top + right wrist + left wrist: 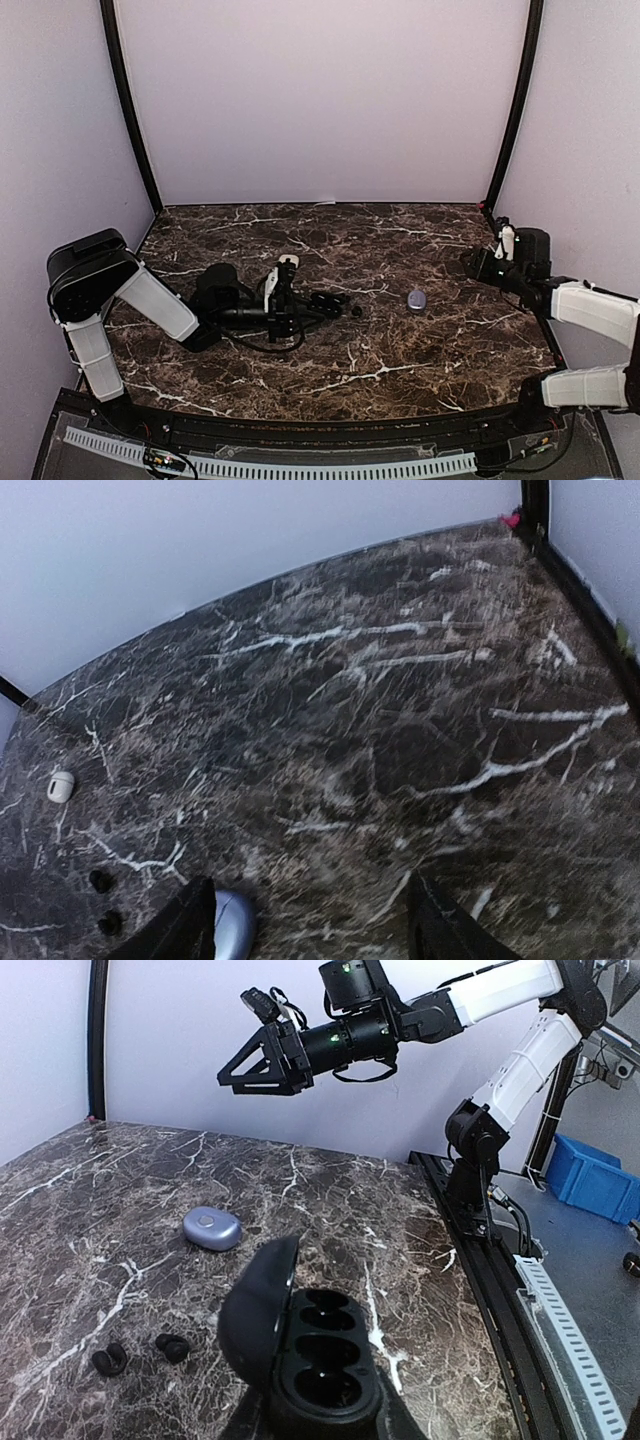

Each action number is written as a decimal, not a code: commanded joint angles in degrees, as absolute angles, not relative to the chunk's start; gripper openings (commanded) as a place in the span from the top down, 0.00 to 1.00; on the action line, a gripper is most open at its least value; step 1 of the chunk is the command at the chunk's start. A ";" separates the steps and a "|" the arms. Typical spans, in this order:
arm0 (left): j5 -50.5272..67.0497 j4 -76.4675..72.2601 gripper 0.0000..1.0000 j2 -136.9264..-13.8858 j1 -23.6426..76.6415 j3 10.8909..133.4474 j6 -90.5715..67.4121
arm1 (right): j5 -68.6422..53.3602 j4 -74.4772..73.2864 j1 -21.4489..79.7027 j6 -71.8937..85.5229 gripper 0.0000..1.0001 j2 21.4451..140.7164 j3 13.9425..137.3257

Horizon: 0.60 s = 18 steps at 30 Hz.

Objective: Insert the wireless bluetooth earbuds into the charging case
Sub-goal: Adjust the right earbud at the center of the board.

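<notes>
My left gripper [325, 1415] is shut on the base of a black charging case [328, 1360]. The case's lid [255, 1310] stands open and its sockets are empty. In the top view the left gripper [300, 303] holds the case [328, 300] low over the table's middle. Two dark earbuds [108, 1360] [172, 1346] lie on the marble to the right of the case. They also show in the right wrist view [100, 880] [110, 921]. My right gripper [315, 930] is open and empty, raised at the right of the table [478, 262].
A closed lavender oval case [416, 298] lies between the two grippers, beside my right gripper's left finger [190, 930]. A small white pebble-like piece [61, 786] lies farther back on the dark marble table [400, 350]. White walls close in three sides.
</notes>
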<state>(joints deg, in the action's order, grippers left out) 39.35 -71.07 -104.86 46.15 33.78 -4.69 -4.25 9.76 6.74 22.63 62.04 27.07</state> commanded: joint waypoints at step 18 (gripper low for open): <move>40.36 -82.39 0.94 -106.07 39.46 30.39 -17.16 | -5.47 -3.62 36.62 29.55 0.72 80.82 43.34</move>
<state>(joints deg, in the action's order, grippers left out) 39.24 -73.43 -104.97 43.35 32.77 -9.23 -5.45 -4.38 32.16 30.48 76.20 37.78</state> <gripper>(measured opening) 0.243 0.294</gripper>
